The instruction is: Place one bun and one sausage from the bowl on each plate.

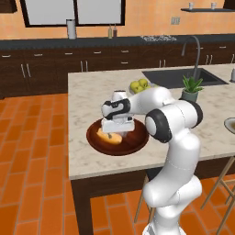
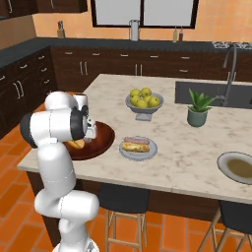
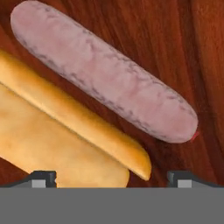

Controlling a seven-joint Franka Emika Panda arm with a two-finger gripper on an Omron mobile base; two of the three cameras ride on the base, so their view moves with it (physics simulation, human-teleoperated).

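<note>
Bowl (image 1: pixel 137 142) of dark wood is seen at the near left edge of the tabletop (image 1: pixel 92 96), partly covered by the arm. One bun (image 3: pixel 65 140) and one sausage (image 3: pixel 105 83) lie inside, side by side; the bun is cut off in the hand view. The hand (image 3: pixel 111 179) hangs released just over the bun, fingers wide apart. A plate (image 2: pixel 152 150) right of the bowl carries a bun and sausage; a second plate (image 2: pixel 224 165) is cropped far right.

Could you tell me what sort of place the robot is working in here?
A simulated home kitchen, apparently: a pale marble-topped island with a dark inset sink and curved grey faucet, dark wooden cabinets along the orange wall, and a grey pedestal bowl of green apples.
</note>
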